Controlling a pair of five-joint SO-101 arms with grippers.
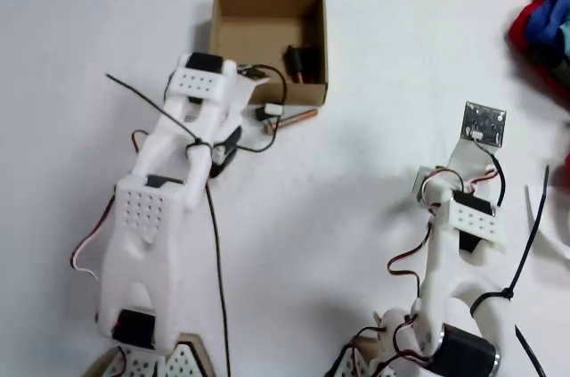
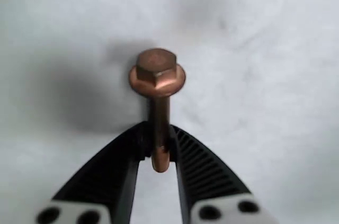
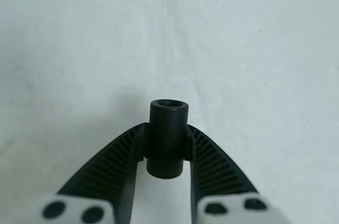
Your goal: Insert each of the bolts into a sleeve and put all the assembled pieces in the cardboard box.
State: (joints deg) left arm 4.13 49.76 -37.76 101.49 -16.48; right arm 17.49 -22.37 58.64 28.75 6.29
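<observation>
Gripping a copper bolt [image 2: 157, 75] by the tail of its shank, the left hand [image 2: 159, 135] sits over the white worktop [image 1: 356, 217] near the far edge, just beside the near left corner of the cardboard box [image 1: 254, 34]. The bolt's long axis runs straight out from the clenched jaws, hexagonal head foremost. From above it is hidden at the left gripper.

The right hand [image 3: 166, 131], nearer the right edge and well apart from the bolt, is clamped around a black sleeve [image 3: 168, 113]. The sleeve's open bore faces away from the wrist, in line with the hand's reach. One assembled piece [image 1: 301, 61] already lies inside the box, against its right wall.

The joining has not yet begun. It turns on bringing the two axes into one line across the gap between the arms. As held, the bolt presents its head, not its shank tip, to the sleeve. The left hand would likely need to turn or regrasp before the shank can enter the bore. A slight tilt in either grip could make the parts jam at the sleeve's mouth.
</observation>
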